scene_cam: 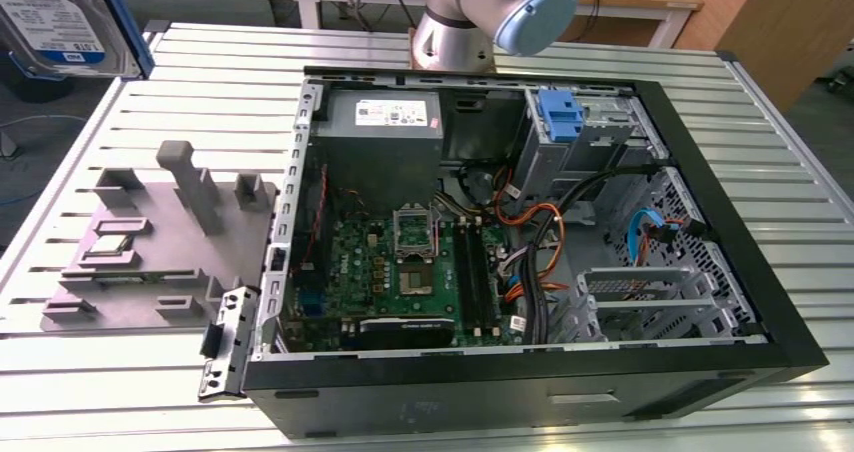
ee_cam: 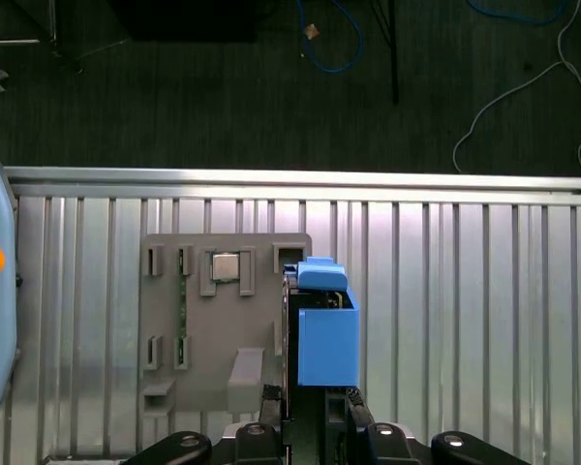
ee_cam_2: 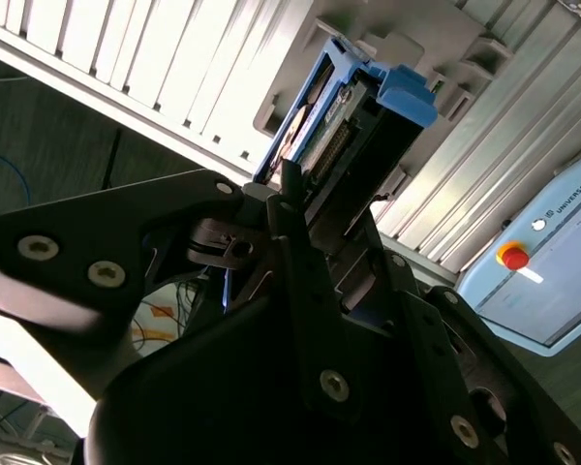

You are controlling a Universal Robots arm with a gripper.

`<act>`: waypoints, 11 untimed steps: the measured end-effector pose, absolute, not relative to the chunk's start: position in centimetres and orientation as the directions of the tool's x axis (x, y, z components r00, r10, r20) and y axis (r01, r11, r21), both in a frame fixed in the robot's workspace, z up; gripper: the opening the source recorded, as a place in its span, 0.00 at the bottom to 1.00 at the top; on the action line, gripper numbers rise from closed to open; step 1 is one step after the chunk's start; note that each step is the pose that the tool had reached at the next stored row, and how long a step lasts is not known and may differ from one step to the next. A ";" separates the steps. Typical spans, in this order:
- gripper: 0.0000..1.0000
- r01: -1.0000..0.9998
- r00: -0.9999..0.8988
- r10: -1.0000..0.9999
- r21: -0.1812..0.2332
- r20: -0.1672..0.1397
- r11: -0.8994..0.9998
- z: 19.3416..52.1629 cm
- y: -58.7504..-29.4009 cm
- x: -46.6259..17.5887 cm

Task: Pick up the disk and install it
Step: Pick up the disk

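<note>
Pincer (ee_cam: 312, 402) clamps the disk (ee_cam: 327, 339) above the table (ee_cam: 465, 291) while the open case (scene_cam: 534, 387) holds motherboard (scene_cam: 387, 272) and cables (scene_cam: 534, 242).

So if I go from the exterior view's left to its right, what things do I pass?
disk → grey holder → green board → silver cage
</note>
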State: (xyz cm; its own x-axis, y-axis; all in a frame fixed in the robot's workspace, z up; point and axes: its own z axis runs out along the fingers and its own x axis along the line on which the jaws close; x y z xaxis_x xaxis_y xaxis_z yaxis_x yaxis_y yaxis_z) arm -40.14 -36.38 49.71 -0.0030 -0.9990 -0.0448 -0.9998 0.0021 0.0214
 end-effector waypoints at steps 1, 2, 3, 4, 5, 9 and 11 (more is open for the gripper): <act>0.35 -1.000 -0.003 -0.999 0.021 -0.045 0.002 49.7 -36.4 -40.0; 0.35 -1.000 -0.003 -0.999 0.021 -0.045 0.002 49.7 -36.4 -39.9; 0.35 -1.000 -0.003 -0.999 0.021 -0.045 0.002 49.7 -36.4 -39.7; 0.35 -1.000 -0.003 -0.999 0.021 -0.045 0.002 49.7 -36.4 -39.6; 0.35 -1.000 -0.003 -0.999 0.021 -0.045 0.002 49.7 -36.4 -39.6; 0.35 -1.000 -0.003 -0.999 0.021 -0.045 0.002 49.7 -36.4 -39.5; 0.35 -1.000 -0.003 -0.999 0.021 -0.045 0.002 49.7 -36.4 -39.4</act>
State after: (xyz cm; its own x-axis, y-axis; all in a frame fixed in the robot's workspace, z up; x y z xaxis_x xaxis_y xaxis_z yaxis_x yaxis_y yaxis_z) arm -39.45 -36.38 49.71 -0.0031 -0.9990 -0.0451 -0.9998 0.0021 0.0213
